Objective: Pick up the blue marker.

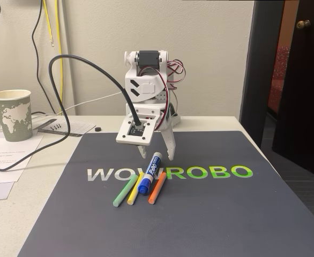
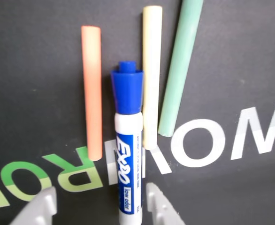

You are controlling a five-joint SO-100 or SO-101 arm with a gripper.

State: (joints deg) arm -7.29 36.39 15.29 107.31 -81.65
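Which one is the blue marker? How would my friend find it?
Look at the dark grey mat with big WOWROBO letters, just in front of the white robot arm's gripper. Four sticks lie side by side there. The fat white-barrelled marker with a dark blue cap sits between the thin yellow stick and thin orange stick, and has writing.

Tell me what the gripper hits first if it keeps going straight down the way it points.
Most likely the blue marker: in the wrist view its barrel lies between the open fingers of the gripper. How high the gripper is above the mat is unclear.
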